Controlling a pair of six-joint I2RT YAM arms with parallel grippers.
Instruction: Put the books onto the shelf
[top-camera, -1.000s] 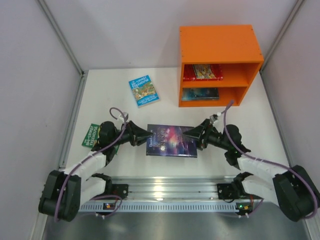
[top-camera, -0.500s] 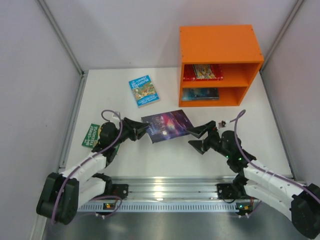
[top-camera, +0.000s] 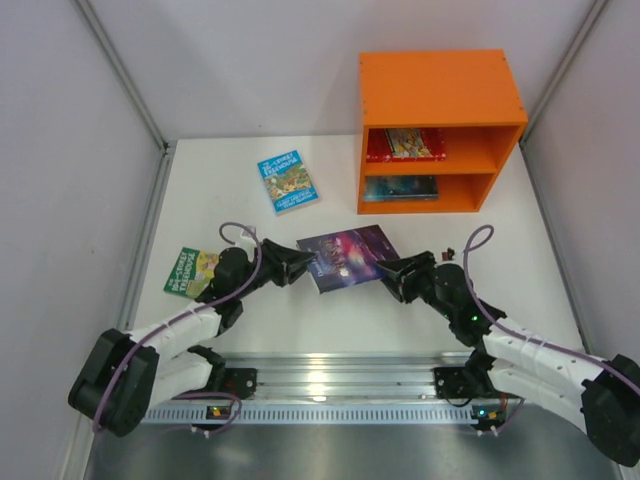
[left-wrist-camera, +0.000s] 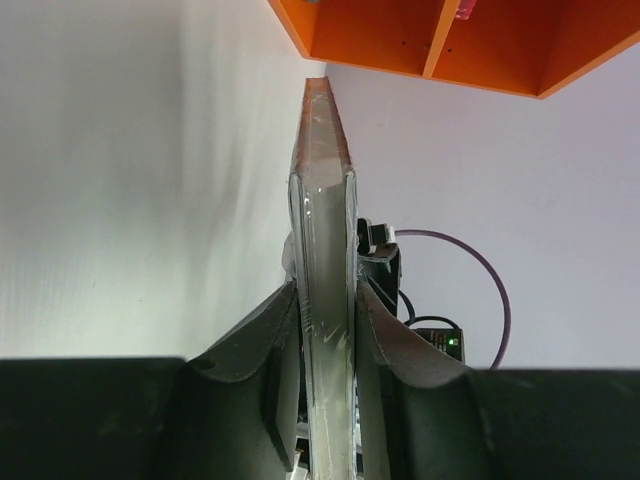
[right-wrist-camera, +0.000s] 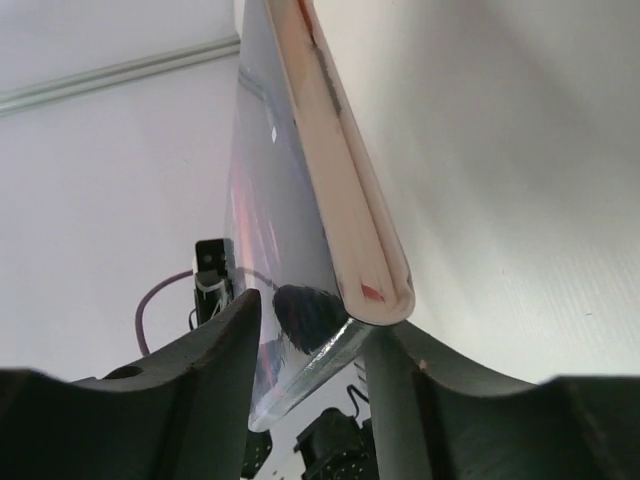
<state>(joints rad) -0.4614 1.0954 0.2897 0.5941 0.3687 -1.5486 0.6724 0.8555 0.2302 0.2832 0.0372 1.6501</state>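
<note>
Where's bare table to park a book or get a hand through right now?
Free: table far-left corner, bordered by the light-blue book and the wall; the right side, between shelf and right arm; the right end of both shelf compartments. Crowded: the middle, where left claw pinches and right claw closes on the purple book, green book by the left arm.

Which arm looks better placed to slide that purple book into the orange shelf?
Right, probably: the right gripper straddles the purple book at the edge nearer the shelf; the left gripper clamps the farther edge.
</note>
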